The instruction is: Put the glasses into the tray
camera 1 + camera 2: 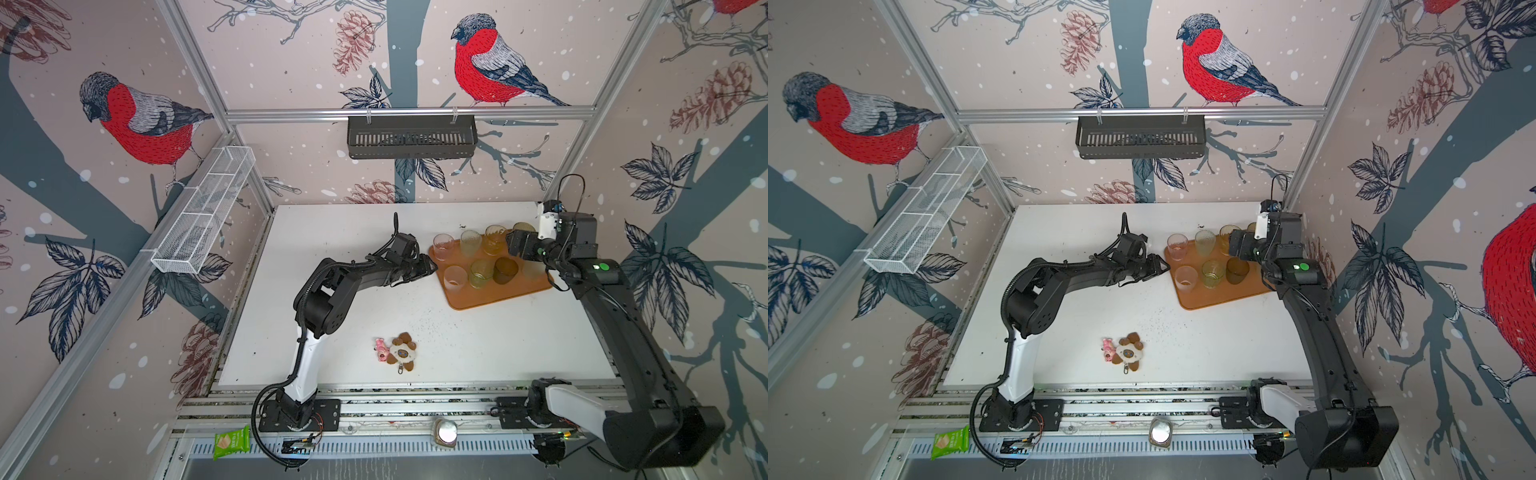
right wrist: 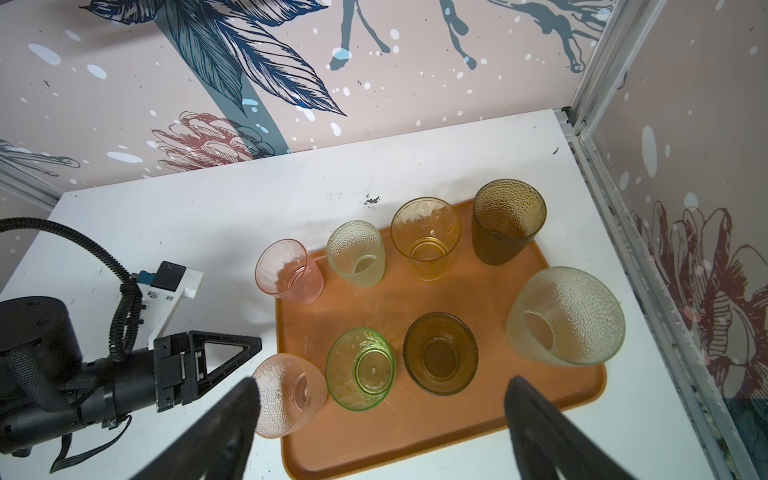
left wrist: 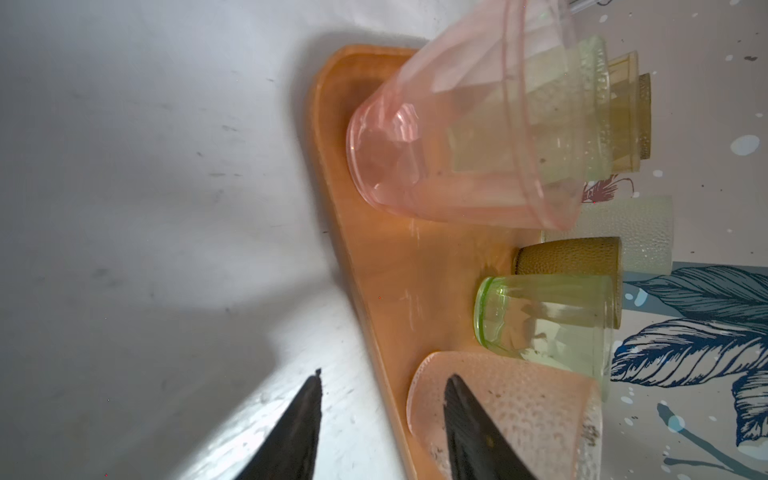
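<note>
Several glasses stand upright in two rows on the orange-brown tray point(image 1: 490, 298) point(image 1: 1221, 296) point(image 2: 415, 419). The far row holds a pink glass point(image 2: 289, 270), a pale green one point(image 2: 357, 254), an amber one point(image 2: 426, 237) and a tall dark brown one point(image 2: 505, 221). The near row holds a frosted pink glass point(image 2: 286, 395) point(image 3: 523, 415), a green one point(image 2: 359, 368), a short brown one point(image 2: 440, 353) and a large frosted cream one point(image 2: 565, 316). My left gripper point(image 1: 432, 266) point(image 3: 385, 374) is open and empty at the tray's left edge. My right gripper point(image 1: 512, 249) point(image 2: 382, 384) hangs wide open and empty above the tray.
Small plush keychain toys point(image 1: 397, 351) lie near the table's front. A black slotted basket point(image 1: 411, 137) hangs on the back wall and a white wire-mesh basket point(image 1: 203, 212) on the left wall. The right wall stands close beside the tray.
</note>
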Controlling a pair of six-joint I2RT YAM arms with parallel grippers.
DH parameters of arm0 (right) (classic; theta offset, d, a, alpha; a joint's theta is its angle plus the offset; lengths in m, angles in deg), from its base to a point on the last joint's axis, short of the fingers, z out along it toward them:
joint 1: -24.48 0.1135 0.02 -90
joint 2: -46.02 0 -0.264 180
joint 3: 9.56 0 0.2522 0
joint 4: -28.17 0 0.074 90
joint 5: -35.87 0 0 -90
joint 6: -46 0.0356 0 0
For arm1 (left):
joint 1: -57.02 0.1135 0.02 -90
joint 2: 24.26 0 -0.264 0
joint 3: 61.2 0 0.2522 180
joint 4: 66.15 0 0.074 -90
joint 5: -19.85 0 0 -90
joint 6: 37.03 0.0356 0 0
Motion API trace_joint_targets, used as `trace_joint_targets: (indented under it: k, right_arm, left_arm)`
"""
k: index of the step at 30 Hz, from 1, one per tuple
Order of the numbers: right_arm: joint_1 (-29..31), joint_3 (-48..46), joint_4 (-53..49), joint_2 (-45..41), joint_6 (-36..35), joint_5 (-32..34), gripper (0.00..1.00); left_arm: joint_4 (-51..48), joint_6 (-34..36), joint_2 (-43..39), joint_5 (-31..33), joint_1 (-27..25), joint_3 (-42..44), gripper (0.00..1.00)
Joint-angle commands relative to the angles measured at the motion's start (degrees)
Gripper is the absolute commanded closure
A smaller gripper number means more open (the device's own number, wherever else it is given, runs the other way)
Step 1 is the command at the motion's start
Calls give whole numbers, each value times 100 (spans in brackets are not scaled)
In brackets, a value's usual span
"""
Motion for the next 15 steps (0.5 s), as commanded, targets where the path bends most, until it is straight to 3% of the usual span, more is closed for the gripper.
trace_joint_targets:
  k: [1, 15]
  right_arm:
    - [30, 66, 88, 4, 0, 54, 7]
    - [38, 207, 42, 110, -137, 26, 6]
  left_arm:
    - [381, -151, 65, 85, -26, -39, 53]
    - [584, -428, 362, 190, -186, -168, 62]
